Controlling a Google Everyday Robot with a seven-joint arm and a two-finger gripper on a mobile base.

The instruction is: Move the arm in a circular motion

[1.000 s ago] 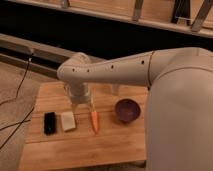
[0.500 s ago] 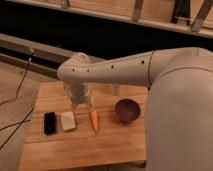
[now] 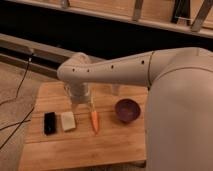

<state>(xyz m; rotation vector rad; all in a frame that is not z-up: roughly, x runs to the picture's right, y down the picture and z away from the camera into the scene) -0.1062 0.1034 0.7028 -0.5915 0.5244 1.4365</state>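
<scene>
The cream-white arm of thick rounded segments with small dark screw holes reaches from the right across the frame to the left, over a wooden table. It bends down at its elbow, and the pale translucent gripper hangs below it, above the table's back left part. The gripper is just behind a white block and left of a carrot.
On the table lie a black rectangular object, the white block, the orange carrot and a purple bowl, in a row from left to right. Black cables run over the floor at the left. A dark wall ledge stands behind.
</scene>
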